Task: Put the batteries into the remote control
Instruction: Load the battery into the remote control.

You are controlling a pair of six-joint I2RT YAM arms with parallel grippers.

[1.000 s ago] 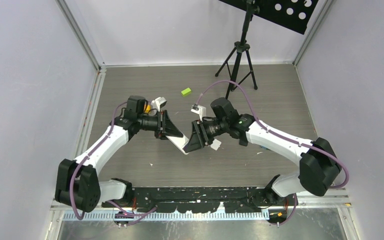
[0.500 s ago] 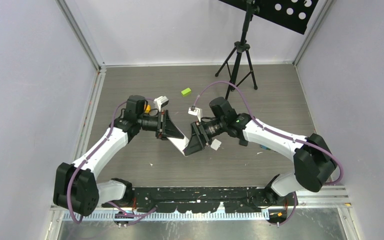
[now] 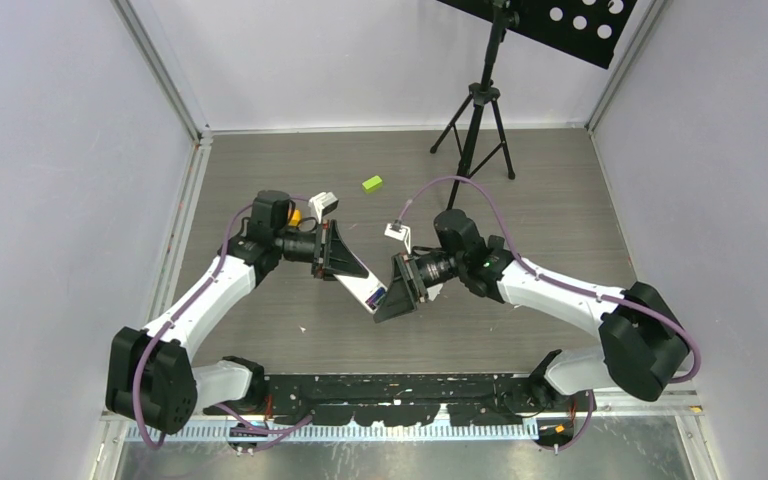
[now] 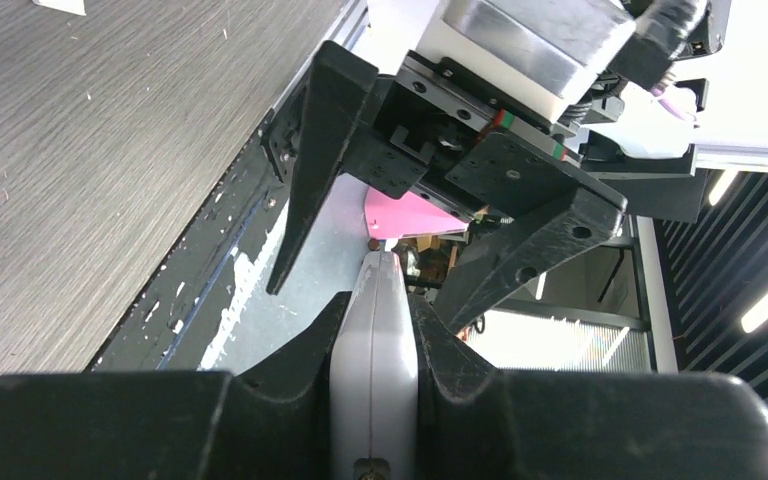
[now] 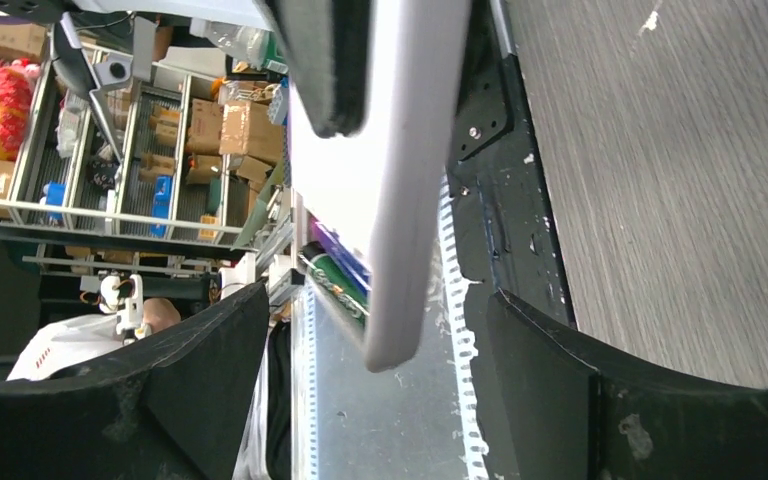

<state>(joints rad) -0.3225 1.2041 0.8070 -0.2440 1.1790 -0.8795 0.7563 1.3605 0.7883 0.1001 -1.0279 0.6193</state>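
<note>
At mid-frame the left hand (image 3: pixel 348 265) clamps the white remote control (image 3: pixel 363 280), the right hand (image 3: pixel 389 293) gaping wide around its free end and gripping nothing; next, I judge, keep working at that end, where the batteries already sit in the compartment.

Above the middle of the worktop (image 3: pixel 260 330), the remote (image 3: pixel 360 284) hangs between the two grippers. The left gripper (image 3: pixel 348 262) clamps its far-left end. The right gripper (image 3: pixel 392 295) sits at its near-right end, jaws either side and apart from it. Behind them a small lime-green block lies on the worktop, and a tripod (image 3: pixel 475 110) stands back right.
</note>
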